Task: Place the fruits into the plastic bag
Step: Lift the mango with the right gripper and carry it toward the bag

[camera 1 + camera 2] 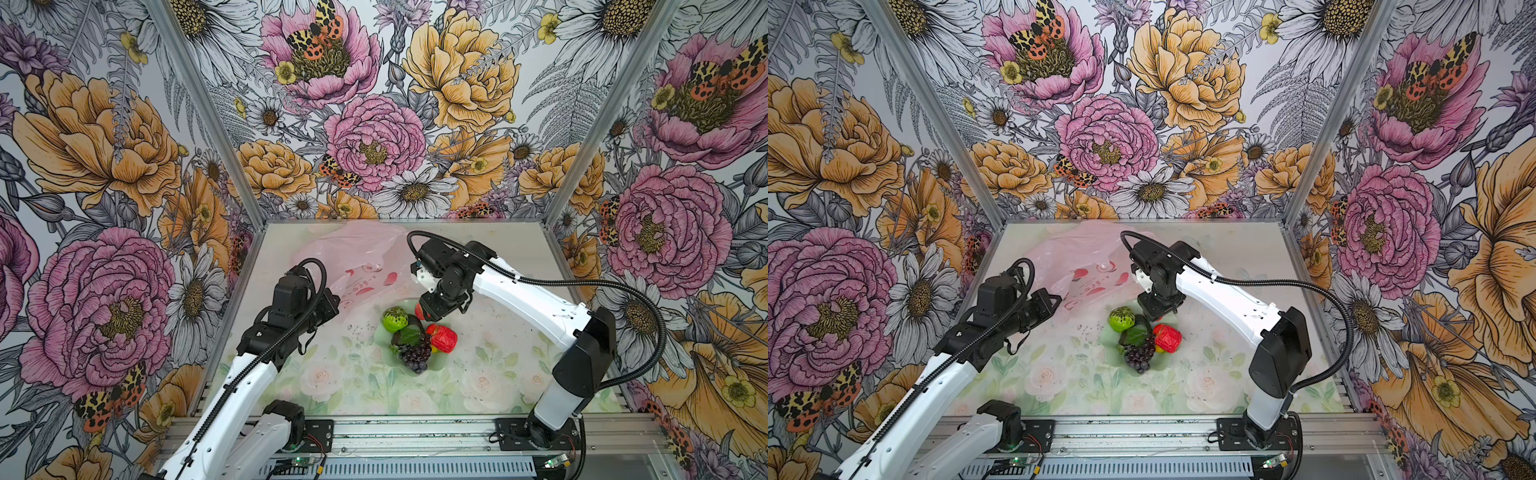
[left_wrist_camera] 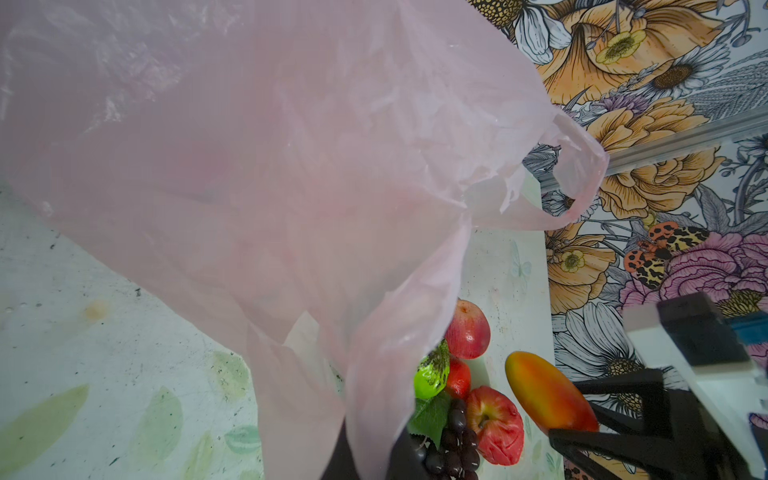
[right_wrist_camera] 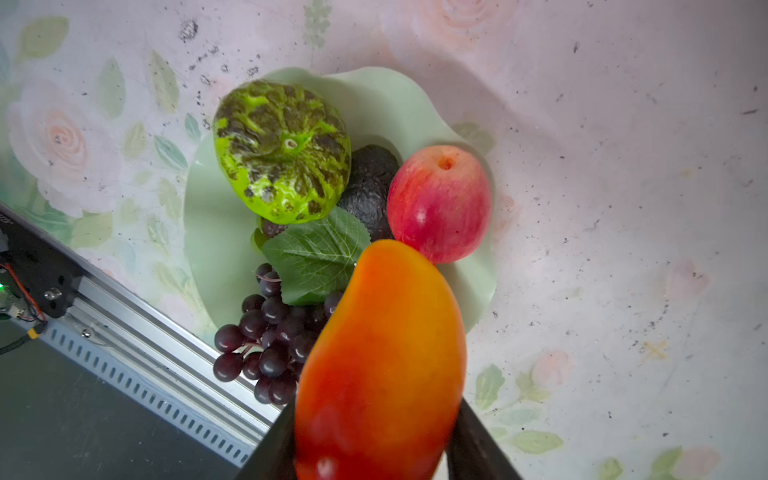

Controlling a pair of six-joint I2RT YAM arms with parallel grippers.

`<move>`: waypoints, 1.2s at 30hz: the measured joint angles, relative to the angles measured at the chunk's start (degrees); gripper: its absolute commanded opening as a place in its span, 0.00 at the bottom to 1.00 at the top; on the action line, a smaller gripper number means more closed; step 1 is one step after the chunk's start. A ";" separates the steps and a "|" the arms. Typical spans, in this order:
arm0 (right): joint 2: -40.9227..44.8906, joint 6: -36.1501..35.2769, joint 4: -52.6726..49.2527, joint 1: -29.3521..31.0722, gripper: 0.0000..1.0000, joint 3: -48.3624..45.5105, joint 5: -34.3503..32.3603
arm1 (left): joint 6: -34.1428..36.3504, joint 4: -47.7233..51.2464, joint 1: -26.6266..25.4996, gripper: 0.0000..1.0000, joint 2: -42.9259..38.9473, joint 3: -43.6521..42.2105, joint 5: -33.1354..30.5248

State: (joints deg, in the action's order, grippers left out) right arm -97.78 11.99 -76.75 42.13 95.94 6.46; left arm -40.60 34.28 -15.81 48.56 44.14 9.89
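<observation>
Left hand [image 1: 333, 304]: clamped fully shut on the near edge of the plastic bag [image 1: 353, 257]. The bag sits at the back left of the counter [image 3: 623, 208], behind the dish [image 3: 208, 249], and part of it is raised. Its red-and-white print faces up in both top views. From the left wrist, pale pink film fills most of the view, with one handle loop [image 2: 582, 178] standing free.

Right hand [image 3: 372, 446]: at a middling spread, closed on the mango [image 3: 382, 353]. A black finger [image 3: 478, 453] lies on each side of the fruit's red end. The mango is tilted, its orange tip pointing toward the pile. In the left wrist view a gap shows between it and the red apple [image 2: 494, 424]. In both top views this hand is over the far right rim of the dish.

In the pale green scalloped dish:
- The bumpy green fruit [image 3: 282, 153] is on the far left side.
- The avocado [image 3: 370, 183], blackish, is wedged between the green fruit and the pink-red fruit [image 3: 440, 203].
- The grape bunch [image 3: 266, 340], leaf uppermost, spills over the near rim onto the counter.
- The red apple is on the right, just beside the grapes. From the right wrist it is hidden behind the mango.
</observation>
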 measured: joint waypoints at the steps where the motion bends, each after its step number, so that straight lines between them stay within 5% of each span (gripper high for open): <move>1: 0.35 0.24 0.00 -0.26 0.45 0.22 0.68 | 0.00 0.00 0.00 0.00 0.00 0.00 0.00; 22: 6.16 7.96 7.89 -3.93 0.44 3.78 13.14 | 0.02 -0.02 -0.33 0.00 1.22 0.02 0.02; 36: 6.29 20.46 26.64 -7.37 0.44 -0.92 25.97 | -0.85 -0.24 -0.57 0.00 1.22 0.31 0.24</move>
State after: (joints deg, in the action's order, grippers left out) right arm -91.48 32.45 -50.11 34.76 95.02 32.42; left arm -41.45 34.04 -16.38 49.78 44.45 10.13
